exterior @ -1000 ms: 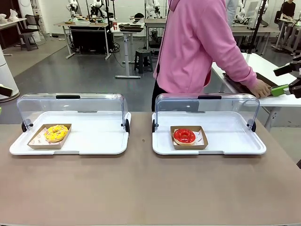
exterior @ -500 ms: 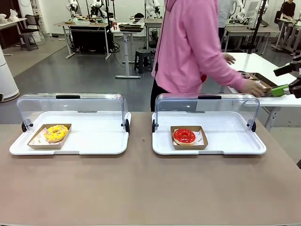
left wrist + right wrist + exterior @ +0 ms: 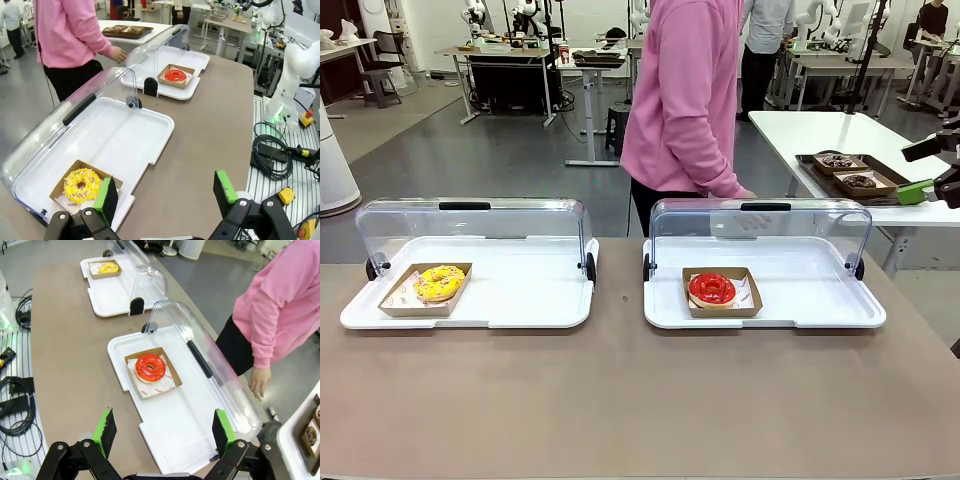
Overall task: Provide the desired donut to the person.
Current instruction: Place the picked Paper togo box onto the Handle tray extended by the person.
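Two white trays sit side by side on the brown table (image 3: 620, 400), each with its clear domed lid (image 3: 475, 225) tipped back along the far edge. The left tray (image 3: 510, 300) holds a yellow sprinkled donut (image 3: 440, 283) in a shallow cardboard box at its left end. The right tray (image 3: 800, 300) holds a red glazed donut (image 3: 712, 289) in the same kind of box, left of the tray's middle. On a white side table (image 3: 840, 135) behind and to the right, a dark tray carries two chocolate donuts (image 3: 850, 170) in boxes.

The person (image 3: 685, 100) in the pink hoodie stands at the far side, just behind the right tray's lid, one hand (image 3: 259, 382) hanging loose beside it.

The left gripper (image 3: 167, 192) hangs above the table's near-left corner, fingers spread wide and gripping nothing, the yellow donut just beyond one green pad (image 3: 106, 195). The right gripper (image 3: 162, 432) is likewise spread and empty above the right tray's near end; in the front view it pokes in at the right edge.

The left wrist view takes in both trays in a row and cables (image 3: 275, 155) off the table's side; the right wrist view shows the red donut from above
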Robot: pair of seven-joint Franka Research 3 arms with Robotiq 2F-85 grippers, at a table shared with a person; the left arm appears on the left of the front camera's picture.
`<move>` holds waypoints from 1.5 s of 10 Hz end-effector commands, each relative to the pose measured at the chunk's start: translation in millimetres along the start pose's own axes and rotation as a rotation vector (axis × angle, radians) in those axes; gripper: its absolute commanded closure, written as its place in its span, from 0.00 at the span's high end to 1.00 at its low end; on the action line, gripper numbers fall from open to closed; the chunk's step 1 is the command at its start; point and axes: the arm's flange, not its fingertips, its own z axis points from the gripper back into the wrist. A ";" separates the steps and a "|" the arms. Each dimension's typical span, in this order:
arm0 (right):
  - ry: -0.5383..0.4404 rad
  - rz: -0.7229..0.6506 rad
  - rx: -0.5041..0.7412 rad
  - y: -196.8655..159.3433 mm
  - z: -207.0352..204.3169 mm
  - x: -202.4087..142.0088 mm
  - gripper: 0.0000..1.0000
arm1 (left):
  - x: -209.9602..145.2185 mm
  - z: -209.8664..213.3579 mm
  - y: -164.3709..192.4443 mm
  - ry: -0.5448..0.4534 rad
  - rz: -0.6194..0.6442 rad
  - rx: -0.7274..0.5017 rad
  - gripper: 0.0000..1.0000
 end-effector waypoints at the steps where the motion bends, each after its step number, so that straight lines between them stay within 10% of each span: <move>1: -0.001 -0.001 0.003 0.0 -1.7 -0.8 1.00 | 4.3 -9.5 -6.7 0.004 0.033 0.025 1.00; 15: -0.001 -0.001 0.003 0.0 -1.7 -0.8 1.00 | 7.5 -2.2 0.1 0.025 0.023 0.020 1.00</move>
